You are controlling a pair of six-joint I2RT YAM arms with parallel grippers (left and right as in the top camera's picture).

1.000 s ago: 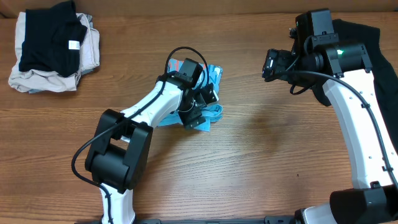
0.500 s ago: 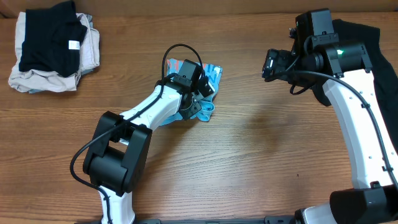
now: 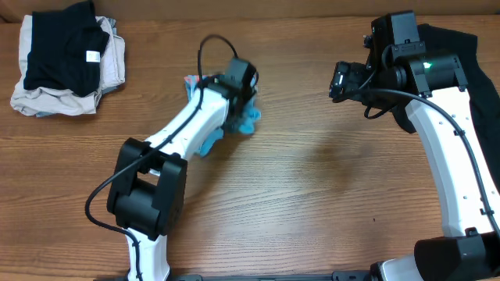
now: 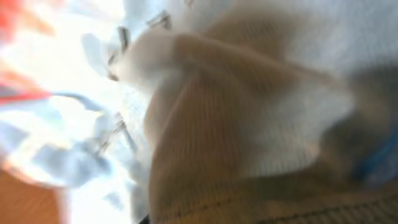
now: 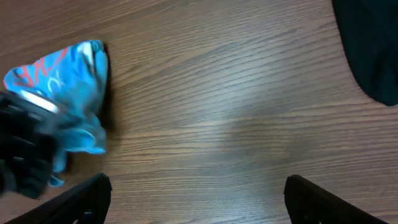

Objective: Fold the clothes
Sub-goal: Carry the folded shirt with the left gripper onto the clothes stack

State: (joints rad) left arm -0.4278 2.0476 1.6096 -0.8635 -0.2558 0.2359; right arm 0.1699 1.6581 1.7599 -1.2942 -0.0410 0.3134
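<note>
One pincer, the left gripper (image 3: 241, 105), is closed on a gathered bunch of the light blue T-shirt (image 3: 250, 123). The jaws themselves are buried in cloth, and the left wrist view is filled edge to edge with blurred pale fabric, so the grip is read from the way the shirt is drawn up around the fingers. The shirt is seen as a crumpled lump, not a flat sheet. Most of it is raised off the table (image 3: 312, 203) near the middle of the far half, and its red-pink lettering shows in the right wrist view. No crease or squared edge can be made out on it, so its folding is judged to be barely begun: it has yet to be laid out, smoothed and turned over on itself. Well apart to the right, the right gripper (image 3: 337, 82) is held above bare wood with its jaws spread wide and nothing between them. Behind that arm, the black garment (image 3: 484, 70) is heaped unfolded at the table's right edge and is judged untouched. At the far left corner a folded pile (image 3: 62, 58) is found, dark cloth on top of beige, which suggests part of the work is done. By this reading, two garments remain to be folded.
</note>
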